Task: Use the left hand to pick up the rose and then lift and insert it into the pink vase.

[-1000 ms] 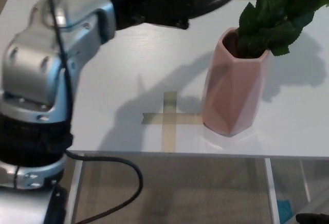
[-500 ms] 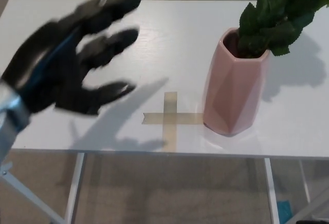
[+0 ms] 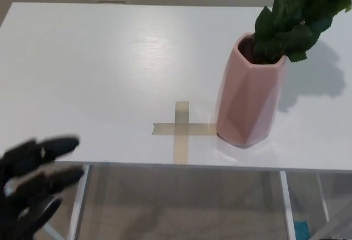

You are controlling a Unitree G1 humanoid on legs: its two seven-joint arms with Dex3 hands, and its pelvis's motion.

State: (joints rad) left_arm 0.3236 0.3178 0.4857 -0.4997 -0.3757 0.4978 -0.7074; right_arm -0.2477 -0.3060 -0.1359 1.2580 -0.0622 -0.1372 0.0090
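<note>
The fingers [image 3: 52, 147] of the left hand [image 3: 30, 187] are spread apart and released, with nothing between them. Three thick black digits fan out toward the tape cross [image 3: 181, 130], the top one lying over the near edge of the table [image 3: 99, 69], the lower two hanging past that edge above the floor. The hand sits low at the near left corner of the view, well apart from the tape cross and farther still from the vase [image 3: 247, 97]. It is a little blurred, so finer detail of the palm cannot be made out. The right hand does not show.

The tape cross is stuck flat on the white table close to the near edge, and its right arm runs up to the foot of the vase, touching or just about touching it. The vase is pink, with faceted sides, and stands upright just right of the cross. The rose [image 3: 297, 14] is in the vase: its stem goes down into the dark mouth and its green leaves stick up and lean to the right, out past the top edge of the view. The bloom itself is cut off and cannot be seen. A shadow of the leaves falls on the table behind and right of the vase. A white table leg [image 3: 77, 201] drops from the near edge just beside the hand.
</note>
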